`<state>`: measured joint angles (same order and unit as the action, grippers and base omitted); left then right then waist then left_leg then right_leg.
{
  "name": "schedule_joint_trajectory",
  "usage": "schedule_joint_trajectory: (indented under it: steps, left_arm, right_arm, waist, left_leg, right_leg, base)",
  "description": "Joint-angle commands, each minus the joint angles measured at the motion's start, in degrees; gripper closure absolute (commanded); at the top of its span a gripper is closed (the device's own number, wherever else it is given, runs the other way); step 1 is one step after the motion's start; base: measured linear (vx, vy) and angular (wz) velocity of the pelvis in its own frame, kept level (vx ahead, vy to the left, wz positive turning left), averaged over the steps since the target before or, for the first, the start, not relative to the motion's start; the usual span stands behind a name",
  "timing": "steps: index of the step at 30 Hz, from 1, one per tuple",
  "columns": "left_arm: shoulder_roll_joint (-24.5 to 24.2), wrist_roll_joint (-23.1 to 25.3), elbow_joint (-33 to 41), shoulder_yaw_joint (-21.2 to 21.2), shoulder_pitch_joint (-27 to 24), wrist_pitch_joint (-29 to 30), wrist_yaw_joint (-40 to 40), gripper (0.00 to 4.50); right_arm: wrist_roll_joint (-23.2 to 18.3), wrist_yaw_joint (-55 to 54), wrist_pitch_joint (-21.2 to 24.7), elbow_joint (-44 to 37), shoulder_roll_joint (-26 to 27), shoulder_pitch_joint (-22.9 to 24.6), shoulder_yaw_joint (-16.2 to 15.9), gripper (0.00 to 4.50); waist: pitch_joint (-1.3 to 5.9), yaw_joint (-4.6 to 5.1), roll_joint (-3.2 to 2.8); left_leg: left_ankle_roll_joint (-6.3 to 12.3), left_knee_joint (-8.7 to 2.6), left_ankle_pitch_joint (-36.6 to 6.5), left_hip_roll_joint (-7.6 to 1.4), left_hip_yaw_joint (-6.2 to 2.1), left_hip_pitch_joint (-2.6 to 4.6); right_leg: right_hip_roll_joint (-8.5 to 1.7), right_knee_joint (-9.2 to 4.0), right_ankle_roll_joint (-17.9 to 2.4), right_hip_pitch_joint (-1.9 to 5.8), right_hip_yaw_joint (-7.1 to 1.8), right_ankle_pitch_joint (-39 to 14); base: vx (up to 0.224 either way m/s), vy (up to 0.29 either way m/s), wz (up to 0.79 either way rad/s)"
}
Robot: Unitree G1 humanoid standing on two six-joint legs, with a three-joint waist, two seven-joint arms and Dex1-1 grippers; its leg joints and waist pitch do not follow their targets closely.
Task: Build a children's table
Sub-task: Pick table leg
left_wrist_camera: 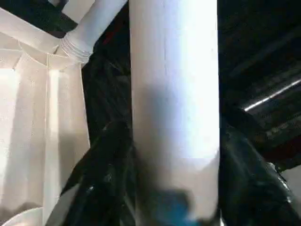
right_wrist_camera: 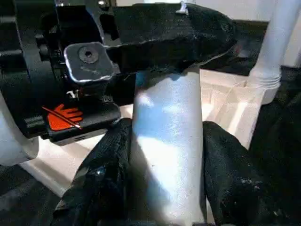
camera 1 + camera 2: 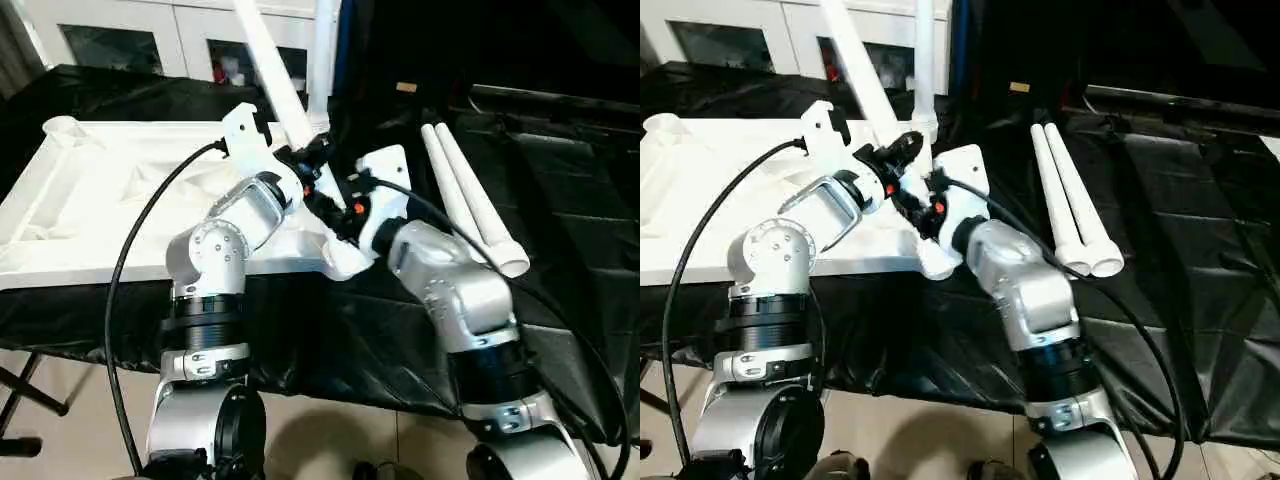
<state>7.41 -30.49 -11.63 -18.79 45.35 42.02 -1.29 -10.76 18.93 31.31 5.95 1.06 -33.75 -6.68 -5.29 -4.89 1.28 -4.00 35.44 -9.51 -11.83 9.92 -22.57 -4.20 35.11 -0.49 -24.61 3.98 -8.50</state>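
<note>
The white tabletop (image 3: 100, 200) lies underside up on the black-draped bench, its raised rim and corner sockets showing. One white leg (image 3: 323, 50) stands upright in the far right corner socket. A second leg (image 3: 270, 70) leans steeply over the near right corner. My left gripper (image 3: 310, 160) is shut on its lower part, black fingers (image 1: 106, 179) pressing both sides of the tube (image 1: 174, 94). Just below it, my right gripper (image 3: 335, 205) is shut on the same leg (image 2: 167, 155), close to the corner. The leg's bottom end shows below the grippers.
Two loose white legs (image 3: 470, 200) lie side by side on the black cloth (image 3: 560, 200) to my right. White cabinets (image 3: 150, 40) stand behind the bench. A black cable (image 3: 140, 250) loops off my left forearm over the tabletop's near edge.
</note>
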Motion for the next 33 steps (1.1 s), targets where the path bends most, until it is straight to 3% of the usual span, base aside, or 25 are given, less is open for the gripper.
schedule_joint_trajectory:
  steps: [1, 4, 7, 9, 11, 13, 16, 20, 22, 24, 29, 30, 33]
  left_arm:
    - [1.2, 0.8, -1.1, 0.5, 1.5, -0.8, -1.3, 2.19]
    - [1.3, 0.9, -1.5, 0.3, 1.9, -1.8, -1.1, 2.53]
    - [1.2, 1.1, -1.7, 0.6, 2.0, -2.6, -0.4, 2.58]
    - [1.0, 1.3, -1.9, 0.8, 2.2, -3.4, 0.1, 2.62]
    - [-1.1, 1.7, -2.2, 1.8, 2.5, -4.9, 3.6, 2.62]
    - [-2.2, 1.7, -2.4, 2.3, 2.6, -5.3, 5.5, 2.64]
    - [-3.6, 1.5, -2.7, 3.1, 2.6, -5.5, 7.8, 2.64]
    - [-8.3, -0.3, -3.1, 6.1, 1.9, -4.9, 19.1, 2.64]
    - [-11.0, -3.2, -2.4, 7.4, 0.8, -3.3, 28.3, 2.64]
    - [-11.7, -4.4, -2.0, 7.7, 0.5, -2.3, 31.1, 2.64]
    - [-13.5, -11.3, 0.9, 8.9, -0.7, 2.3, 44.5, 2.64]
    - [-14.5, -11.8, 1.6, 10.7, -0.7, 2.8, 48.1, 2.64]
    - [-14.8, -12.5, 1.9, 11.7, -0.3, 3.0, 50.4, 2.64]
  right_arm:
    - [1.1, -0.5, -1.9, -1.4, 0.1, -1.5, -0.5, 2.68]
    - [2.2, -1.0, -3.0, -1.3, 0.3, -1.9, -1.1, 2.68]
    - [2.6, -1.2, -4.7, -0.6, 0.3, -2.3, -1.6, 2.68]
    - [2.6, -1.1, -5.8, -0.1, 0.1, -2.7, -1.5, 2.12]
    - [-1.6, 1.9, -2.7, 0.3, -1.4, -3.3, 1.8, 1.98]
    - [-3.1, 4.2, -1.1, 0.3, -3.0, -3.5, 2.9, 1.62]
    - [-4.5, 7.0, 0.5, 0.5, -4.9, -3.7, 3.7, 1.43]
    - [-8.8, 17.0, 5.0, 1.8, -11.7, -4.4, 5.6, 1.12]
    - [-12.9, 23.9, 8.2, 3.1, -15.1, -4.8, 7.1, 1.05]
    - [-14.5, 26.2, 9.5, 3.4, -16.0, -4.9, 7.5, 1.04]
    - [-19.0, 36.8, 11.0, 4.2, -19.4, -5.0, 6.1, 1.04]
    - [-19.2, 40.2, 11.1, 4.2, -20.7, -4.7, 4.4, 1.04]
    - [-19.2, 42.5, 11.3, 4.1, -21.5, -4.3, 2.9, 1.04]
  waist:
    - [5.86, 0.37, -0.87]
    - [5.79, 0.41, -0.96]
    - [5.79, 0.51, -0.95]
    - [5.80, 0.55, -0.87]
    - [5.83, 0.55, -0.73]
    - [5.90, 0.43, -0.77]
    - [5.96, 0.27, -0.68]
    - [6.03, 0.04, -0.55]
    - [6.01, 0.04, -0.52]
    - [5.98, -0.07, -0.57]
    - [5.95, -0.09, -0.57]
    - [5.87, -0.11, -0.52]
    - [5.49, -0.04, -0.60]
  left_leg:
    - [-1.65, -4.22, -11.9, -0.51, -0.29, 1.27]
    - [-1.71, -4.26, -12.5, -0.45, -0.29, 1.23]
    - [-1.78, -4.25, -13.1, -0.47, -0.27, 1.31]
    - [-1.70, -4.24, -13.1, -0.46, -0.27, 1.27]
    - [-1.35, -4.21, -13.0, -0.45, -0.25, 1.40]
    - [-0.91, -4.14, -11.9, -0.49, -0.25, 1.39]
    - [-0.14, -3.98, -10.3, -0.36, -0.12, 1.17]
    - [0.65, -3.92, -9.8, -0.34, -0.06, 1.30]
    - [0.66, -3.86, -9.7, -0.44, -0.03, 1.28]
    - [0.90, -3.79, -9.5, -0.58, 0.01, 1.26]
    - [0.81, -3.79, -10.6, -0.68, 0.06, 1.33]
    - [0.82, -3.85, -11.0, -0.73, 0.03, 1.39]
    - [0.12, -4.03, -13.5, -0.82, 0.01, 1.80]
  right_leg:
    - [-2.64, -4.12, -7.4, 3.66, -2.20, -11.8]
    - [-2.66, -4.15, -7.4, 3.76, -2.22, -12.5]
    - [-2.68, -4.25, -7.2, 3.72, -2.21, -13.1]
    - [-2.70, -4.22, -7.3, 3.74, -2.20, -13.0]
    - [-2.60, -4.17, -7.2, 3.79, -2.22, -12.7]
    - [-2.59, -3.89, -7.6, 3.89, -2.27, -10.7]
    - [-2.66, -3.76, -8.6, 4.12, -2.32, -9.3]
    - [-2.73, -3.90, -9.3, 4.29, -2.26, -10.3]
    - [-2.79, -3.73, -10.3, 4.23, -2.27, -10.1]
    - [-2.91, -3.52, -11.8, 4.33, -2.30, -9.4]
    - [-3.04, -3.63, -12.9, 4.41, -2.20, -11.4]
    - [-3.04, -3.79, -12.8, 4.33, -2.15, -12.3]
    - [-3.08, -4.22, -12.1, 4.07, -2.14, -16.4]
  base:
    - [0.000, 0.000, 0.00]
    - [0.000, 0.000, 0.00]
    - [0.000, 0.000, 0.00]
    - [0.000, 0.000, 0.00]
    - [0.000, 0.000, 0.00]
    - [0.000, 0.000, 0.00]
    - [0.000, 0.000, 0.00]
    - [0.000, 0.000, 0.00]
    - [0.000, 0.000, 0.00]
    - [0.000, 0.000, 0.00]
    - [0.000, 0.000, 0.00]
    - [0.000, 0.000, 0.00]
    - [0.000, 0.000, 0.00]
